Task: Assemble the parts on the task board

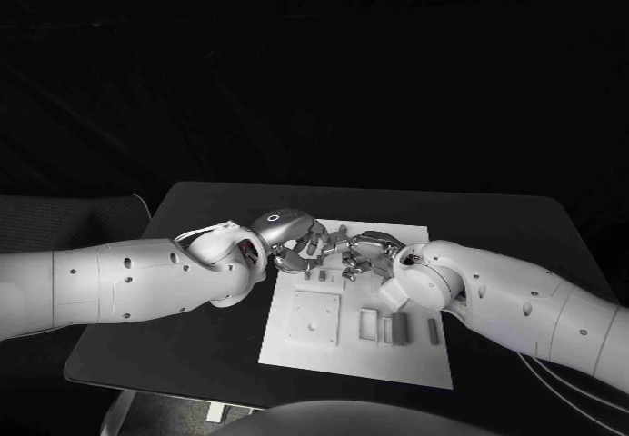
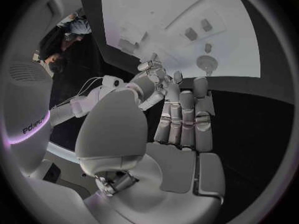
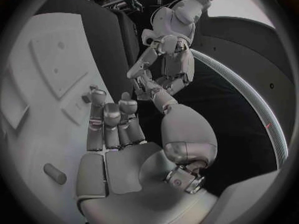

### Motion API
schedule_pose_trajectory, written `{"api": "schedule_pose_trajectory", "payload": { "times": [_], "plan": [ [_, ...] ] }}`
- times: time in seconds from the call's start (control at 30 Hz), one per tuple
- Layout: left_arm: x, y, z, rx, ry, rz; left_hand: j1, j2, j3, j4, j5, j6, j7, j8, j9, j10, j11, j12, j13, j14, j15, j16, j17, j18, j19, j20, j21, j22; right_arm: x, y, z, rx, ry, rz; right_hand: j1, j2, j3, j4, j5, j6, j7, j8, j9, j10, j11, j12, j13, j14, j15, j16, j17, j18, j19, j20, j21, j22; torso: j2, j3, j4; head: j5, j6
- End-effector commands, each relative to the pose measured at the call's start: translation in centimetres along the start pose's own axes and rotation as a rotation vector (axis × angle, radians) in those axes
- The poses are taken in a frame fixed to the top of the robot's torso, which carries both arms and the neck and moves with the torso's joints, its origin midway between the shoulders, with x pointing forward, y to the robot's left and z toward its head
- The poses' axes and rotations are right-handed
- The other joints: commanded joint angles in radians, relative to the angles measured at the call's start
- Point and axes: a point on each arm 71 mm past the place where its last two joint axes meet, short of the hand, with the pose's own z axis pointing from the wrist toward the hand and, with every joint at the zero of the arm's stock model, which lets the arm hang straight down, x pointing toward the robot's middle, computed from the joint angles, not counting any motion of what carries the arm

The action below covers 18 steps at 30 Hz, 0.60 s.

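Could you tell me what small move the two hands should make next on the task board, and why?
Probably close the right hand on the small part the left hand holds and take it over. Both hands have their fingers curled close together, poised over the board's far end, while the other parts sit untouched nearer the robot.

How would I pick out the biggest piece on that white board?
Start at the white task board in the middle of the black table. On its side nearer the left arm lies a flat square plate. Its neighbours are small narrow blocks; it alone is wide and flat.
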Motion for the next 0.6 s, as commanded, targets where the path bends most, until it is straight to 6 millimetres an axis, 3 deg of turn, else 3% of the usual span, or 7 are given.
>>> {"api": "schedule_pose_trajectory", "payload": {
  "times": [0.03,0.6],
  "plan": [
    [0.07,-0.37,0.13,0.015,0.011,0.0,-0.001,0.009,0.001,0.0,0.002,0.002,0.005,0.005,0.002,-0.004,0.0,0.005,0.001,-0.005,-0.005,0.001,-0.001,0.025,-0.002,-0.004,0.006,0.023,0.14,0.23,0.03,-0.024,0.003,0.001,0.015,0.007,-0.004,-0.002,0.008,0.004,0.014,0.011,0.004,-0.002,-0.005,0.005,0.0,-0.001,-0.004,0.005,0.001,0.012,-0.004,-0.001,0.0,0.009,0.0,0.0,0.0011,0.0,-0.001],
    [0.14,-0.34,0.19,0.014,0.019,-0.001,-0.001,0.012,0.0,0.0,0.002,0.001,0.005,0.005,0.002,-0.005,0.0,0.005,0.001,-0.005,-0.005,0.001,-0.001,0.025,-0.002,-0.004,0.007,0.023,0.1,0.13,0.01,-0.016,0.012,-0.01,0.091,0.043,0.031,-0.002,0.002,0.088,-0.023,0.086,0.063,0.011,-0.04,0.008,-0.01,0.004,-0.036,0.007,-0.006,0.012,-0.002,0.0,0.004,0.01,0.0,0.0004,-0.0001,0.002,-0.001]
  ]
}}
